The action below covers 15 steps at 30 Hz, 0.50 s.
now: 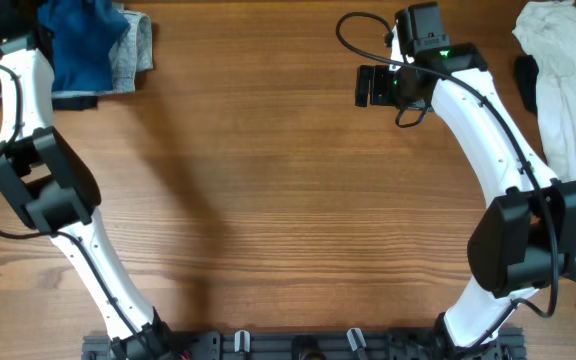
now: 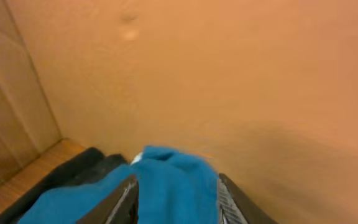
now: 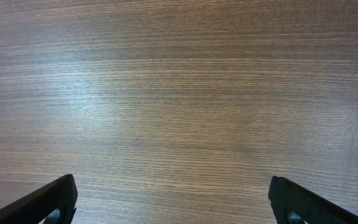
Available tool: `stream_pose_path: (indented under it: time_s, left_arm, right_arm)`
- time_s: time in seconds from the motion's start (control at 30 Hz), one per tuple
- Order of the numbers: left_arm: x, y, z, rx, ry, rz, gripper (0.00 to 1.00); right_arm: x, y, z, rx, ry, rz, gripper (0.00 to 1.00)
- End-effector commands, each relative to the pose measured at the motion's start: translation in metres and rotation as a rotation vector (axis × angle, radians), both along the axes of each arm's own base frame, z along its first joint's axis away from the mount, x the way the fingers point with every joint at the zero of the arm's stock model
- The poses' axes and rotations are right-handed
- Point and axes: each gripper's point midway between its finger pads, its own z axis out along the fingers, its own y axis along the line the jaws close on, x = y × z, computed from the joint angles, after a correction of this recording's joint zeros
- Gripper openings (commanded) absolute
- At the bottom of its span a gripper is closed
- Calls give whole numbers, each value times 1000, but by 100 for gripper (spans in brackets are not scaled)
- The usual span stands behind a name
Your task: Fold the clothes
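The deep-blue top (image 1: 86,42) lies bunched at the far left corner of the table. In the left wrist view a fold of it (image 2: 176,180) fills the gap between my left gripper's (image 2: 176,202) fingers, which are part open. In the overhead view the left arm reaches up past the top's left edge, its gripper out of view. My right gripper (image 1: 373,85) is open and empty over bare wood at the far right-centre. Its wide-apart fingertips (image 3: 173,199) show only table between them.
A pale grey-blue piece (image 1: 140,45) lies under the blue top's right side, and dark cloth (image 1: 73,100) lies beneath its front. A white garment (image 1: 568,90) is draped along the right table edge, with a black item (image 1: 525,80) beside it. The wooden table (image 1: 268,200) fills the middle.
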Motion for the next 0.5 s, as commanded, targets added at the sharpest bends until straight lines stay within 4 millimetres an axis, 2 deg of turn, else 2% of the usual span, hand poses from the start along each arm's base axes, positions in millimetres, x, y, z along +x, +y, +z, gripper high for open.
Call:
stream_pose_path:
  time_s: [0.0,0.17,0.23,0.27,0.37,0.47]
  left_arm:
    - [-6,28,-69,-129,50,58,45]
    - [-19,44,-114,-319,84,87,52]
    - [-24,46,-123,-345,111,78,65]
    - [-26,46,-125,-357,120,68,68]
    - [-27,40,-115,-383,123,18,85]
    - [-28,28,-90,-397,114,-45,86]
  right_arm:
    - [4,0,19,7,-48,14,100]
    - [2,0,17,8,-36,15,100]
    - [1,0,17,7,-33,16,100]
    - [1,0,17,7,-33,16,100]
    - [1,0,17,8,-33,14,100]
    - [1,0,17,18,-29,-10,100]
